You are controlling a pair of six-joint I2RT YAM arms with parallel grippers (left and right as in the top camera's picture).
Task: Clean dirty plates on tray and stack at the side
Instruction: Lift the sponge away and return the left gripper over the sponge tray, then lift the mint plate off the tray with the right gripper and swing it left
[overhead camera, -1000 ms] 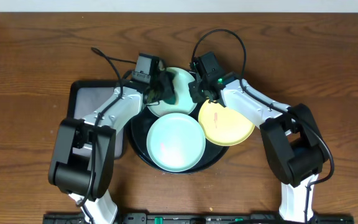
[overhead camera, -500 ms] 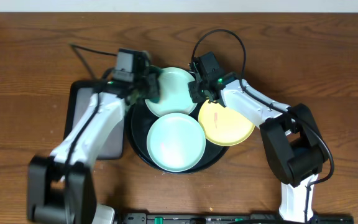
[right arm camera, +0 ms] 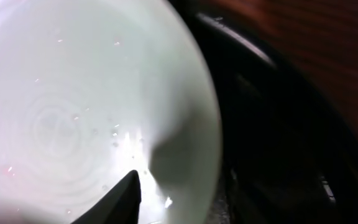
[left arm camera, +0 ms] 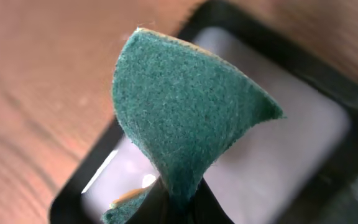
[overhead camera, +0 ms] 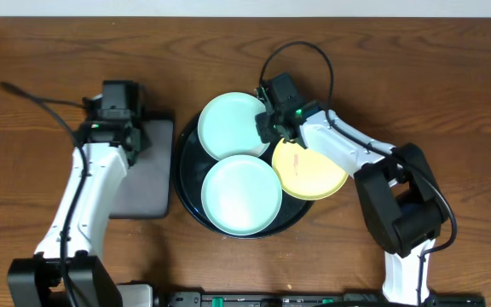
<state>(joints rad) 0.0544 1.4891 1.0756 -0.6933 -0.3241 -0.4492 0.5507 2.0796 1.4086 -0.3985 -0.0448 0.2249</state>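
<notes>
Swung left away from the far mint plate (overhead camera: 228, 124), the left gripper (left arm camera: 179, 196) now hangs over the rectangular tray (overhead camera: 143, 200), pinched tight on the green sponge (left arm camera: 185, 118). At that plate's right edge sits the right gripper (overhead camera: 271, 126); its jaws stand partly open. All three plates lie on the round black tray (overhead camera: 186, 200), the near mint plate (overhead camera: 241, 194) in front and the yellow plate (overhead camera: 314, 175) overhanging the right rim.
</notes>
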